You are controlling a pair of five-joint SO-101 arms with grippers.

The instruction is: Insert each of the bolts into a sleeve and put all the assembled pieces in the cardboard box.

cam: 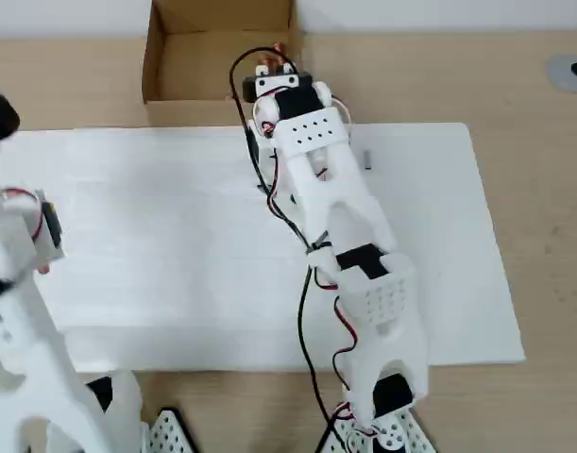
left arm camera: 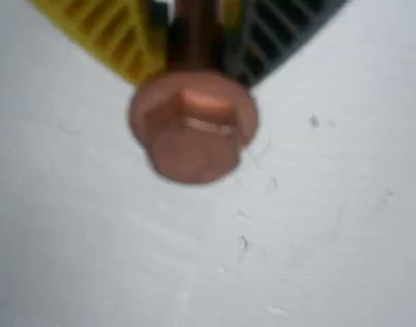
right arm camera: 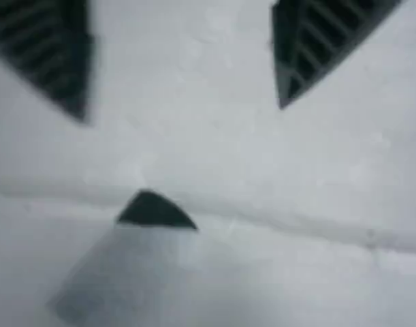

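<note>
Copper bolt (left arm camera: pixel 192 129) clamped in left tool (left arm camera: pixel 195 48)

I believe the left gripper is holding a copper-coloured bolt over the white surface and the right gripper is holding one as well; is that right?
Not quite. The right gripper is open and holds nothing, as the right wrist view shows. The rest stands: the left gripper is holding a copper-coloured bolt over the white surface.

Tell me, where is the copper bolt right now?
In the left wrist view, the bolt is pinched between the left arm's jaws, with the white mat behind it.
</note>
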